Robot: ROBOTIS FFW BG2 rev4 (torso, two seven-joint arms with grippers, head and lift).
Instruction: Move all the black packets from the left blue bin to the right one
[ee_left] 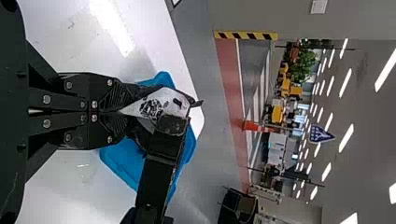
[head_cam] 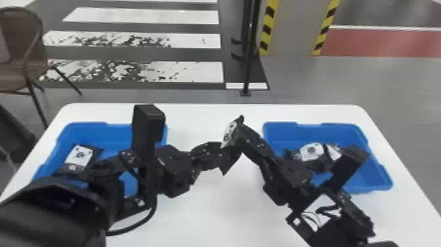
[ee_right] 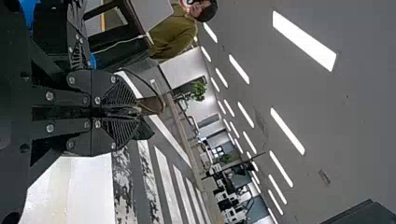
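In the head view, my left gripper [head_cam: 220,151] and my right gripper [head_cam: 239,133] meet above the table between the bins, both shut on one black packet [head_cam: 229,132] with a white label. The left wrist view has my left gripper [ee_left: 120,112] closed on the narrow end of this packet [ee_left: 163,103], the right gripper across its other part. In the right wrist view my right gripper [ee_right: 133,111] is closed, with dark material at its tips. Labelled packets [head_cam: 78,155] lie in the left blue bin [head_cam: 88,128]; others [head_cam: 311,151] are in the right blue bin [head_cam: 347,129], partly behind the right arm.
Both bins stand on a white table [head_cam: 213,210], with a gap between them. The left forearm crosses over the left bin, and the right arm reaches over the right bin's near side. A chair [head_cam: 19,52] and a thin black post [head_cam: 248,65] are beyond the table.
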